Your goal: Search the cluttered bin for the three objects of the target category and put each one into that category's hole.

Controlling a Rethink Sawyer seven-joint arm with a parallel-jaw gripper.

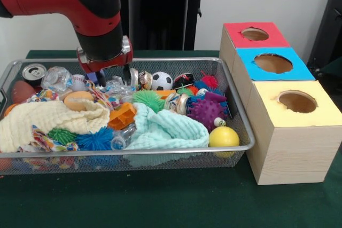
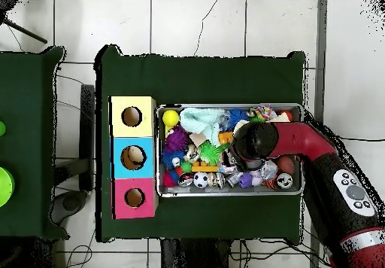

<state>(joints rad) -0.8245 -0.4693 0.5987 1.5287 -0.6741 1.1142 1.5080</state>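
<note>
Searching step: gripper (image 1: 109,76) low over far side of bin (image 1: 243,126), fingers open; next, choose target.

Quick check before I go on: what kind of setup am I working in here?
Likely a lab test bench for robot sorting: a green-covered table on a tiled floor, a wire-mesh bin of jumbled toys, and three wooden boxes with colour-coded holes.

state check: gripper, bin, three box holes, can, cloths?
gripper: down in the bin's clutter, fingers open
wire bin: full, cluttered
red box hole: open
blue box hole: open
yellow box hole: open
soda can: upright in the bin's corner
teal cloth: crumpled
cream cloth: crumpled
</note>
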